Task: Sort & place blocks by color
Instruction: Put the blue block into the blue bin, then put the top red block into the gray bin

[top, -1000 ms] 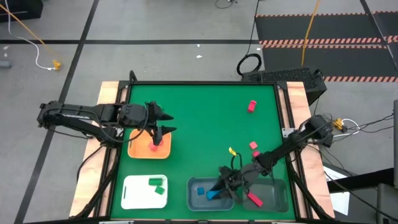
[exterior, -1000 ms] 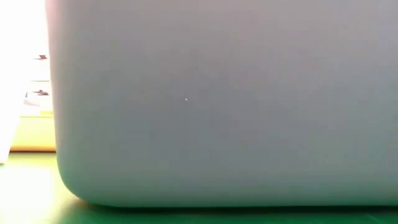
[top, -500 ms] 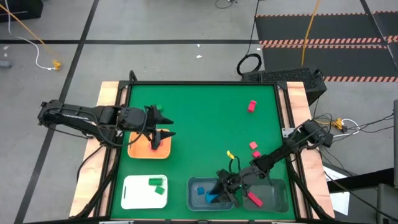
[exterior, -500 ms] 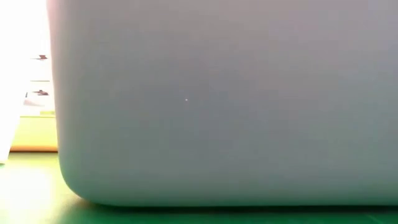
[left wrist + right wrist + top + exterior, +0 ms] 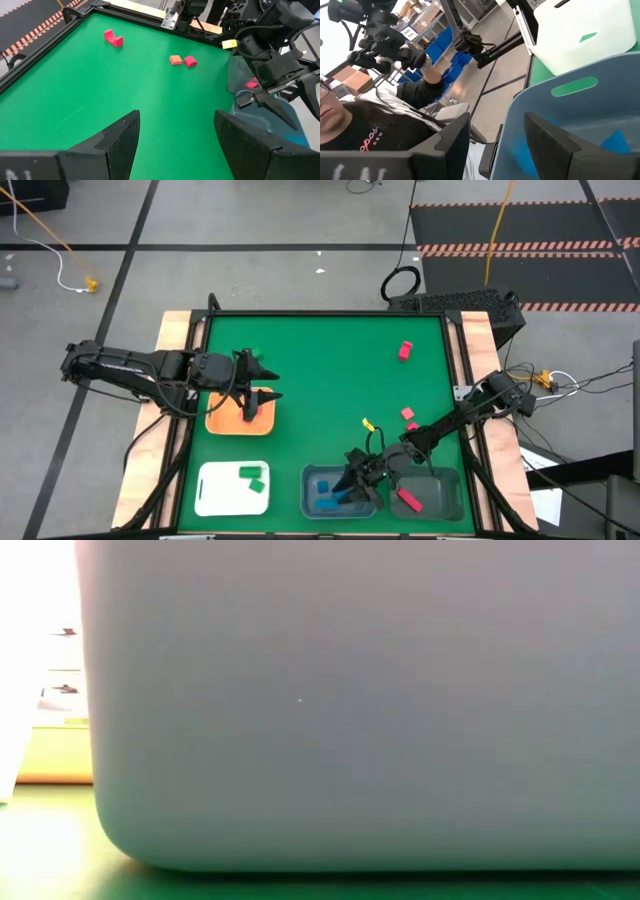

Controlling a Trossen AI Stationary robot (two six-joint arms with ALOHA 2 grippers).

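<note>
My left gripper (image 5: 264, 384) is open and empty over the orange tray (image 5: 222, 420), which holds a red block (image 5: 247, 416). My right gripper (image 5: 350, 483) is open over the grey tray (image 5: 450, 502); blue blocks (image 5: 326, 496) lie in the tray beside its fingers, and a pink block (image 5: 408, 500) lies at the tray's right. The white tray (image 5: 215, 495) holds two green blocks (image 5: 254, 478). Red blocks lie on the green table at the far right (image 5: 404, 351) and at mid right (image 5: 409, 419); they also show in the left wrist view (image 5: 113, 38) (image 5: 189, 61).
The grey tray's wall (image 5: 350, 710) fills the low view. The trays stand along the table's near and left sides. The middle of the green table (image 5: 330, 390) is bare. A person (image 5: 365, 125) shows beyond the table in the right wrist view.
My left gripper has shifted slightly toward the near edge over the orange tray. My right arm has barely moved, its gripper staying over the grey tray.
</note>
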